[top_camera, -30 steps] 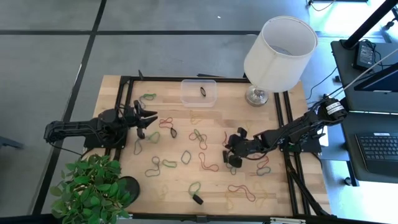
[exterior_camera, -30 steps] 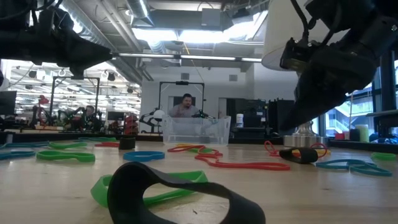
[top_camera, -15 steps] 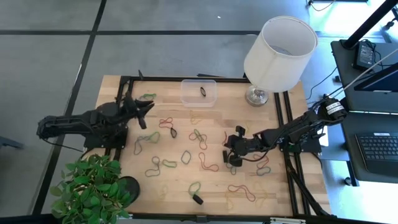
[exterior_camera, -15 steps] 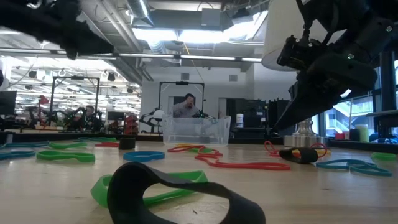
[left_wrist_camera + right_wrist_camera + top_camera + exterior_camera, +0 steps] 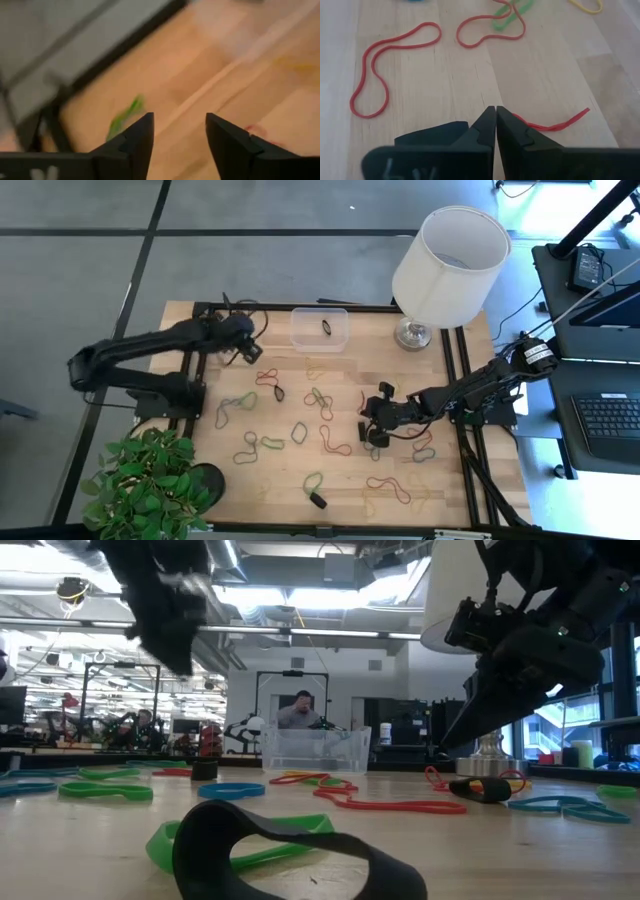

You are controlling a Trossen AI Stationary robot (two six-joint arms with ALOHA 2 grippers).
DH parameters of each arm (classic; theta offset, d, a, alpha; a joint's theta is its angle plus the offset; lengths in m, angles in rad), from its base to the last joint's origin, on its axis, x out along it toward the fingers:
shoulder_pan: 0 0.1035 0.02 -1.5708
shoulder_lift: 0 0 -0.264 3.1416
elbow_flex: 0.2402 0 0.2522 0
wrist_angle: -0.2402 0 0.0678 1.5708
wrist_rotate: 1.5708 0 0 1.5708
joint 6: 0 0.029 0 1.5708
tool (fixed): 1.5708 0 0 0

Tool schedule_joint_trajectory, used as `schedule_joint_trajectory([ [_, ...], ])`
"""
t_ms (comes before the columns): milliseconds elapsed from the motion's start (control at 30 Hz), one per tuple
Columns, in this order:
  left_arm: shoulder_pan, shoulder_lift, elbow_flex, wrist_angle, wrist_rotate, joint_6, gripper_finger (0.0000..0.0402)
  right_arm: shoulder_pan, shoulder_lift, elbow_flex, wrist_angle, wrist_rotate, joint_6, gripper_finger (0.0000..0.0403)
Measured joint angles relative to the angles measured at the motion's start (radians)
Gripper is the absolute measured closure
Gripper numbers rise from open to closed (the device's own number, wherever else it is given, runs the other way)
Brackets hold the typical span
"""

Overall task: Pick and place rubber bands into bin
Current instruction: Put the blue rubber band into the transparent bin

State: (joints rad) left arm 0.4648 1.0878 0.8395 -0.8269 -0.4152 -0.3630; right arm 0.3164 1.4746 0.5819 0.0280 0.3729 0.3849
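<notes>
Right gripper (image 5: 495, 116) jaws clenched on nothing, low over the table's (image 5: 430, 490) right-centre. Left gripper (image 5: 179, 131) jaws released, raised near the clear bin (image 5: 320, 328) at the far edge. Coloured rubber bands (image 5: 318, 401) scattered over light wood. White lampshade (image 5: 450, 258) right of the bin; plant (image 5: 145, 483) at the near-left corner. Seated person (image 5: 297, 710) in the workshop behind.

Left hand (image 5: 177, 137) raised, fingers parted — right hand (image 5: 495, 127) low, fingers pressed together.

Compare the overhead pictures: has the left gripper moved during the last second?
Yes. The left gripper has swung toward the table's far edge and rightward, closer to the bin, which has stayed put. Its jaws are open and empty.
</notes>
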Motion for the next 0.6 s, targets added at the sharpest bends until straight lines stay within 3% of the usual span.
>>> schedule_joint_trajectory([
  [200,0.202,0.188,0.01,-0.048,0.158,-0.024,0.0207,0.0,0.0,0.0,0.006,0.0,0.004,0.0384],
  [600,0.39,0.428,0.01,-0.03,0.115,-0.096,0.0228,0.0,0.0,0.0,0.017,0.0,0.006,0.0384],
])
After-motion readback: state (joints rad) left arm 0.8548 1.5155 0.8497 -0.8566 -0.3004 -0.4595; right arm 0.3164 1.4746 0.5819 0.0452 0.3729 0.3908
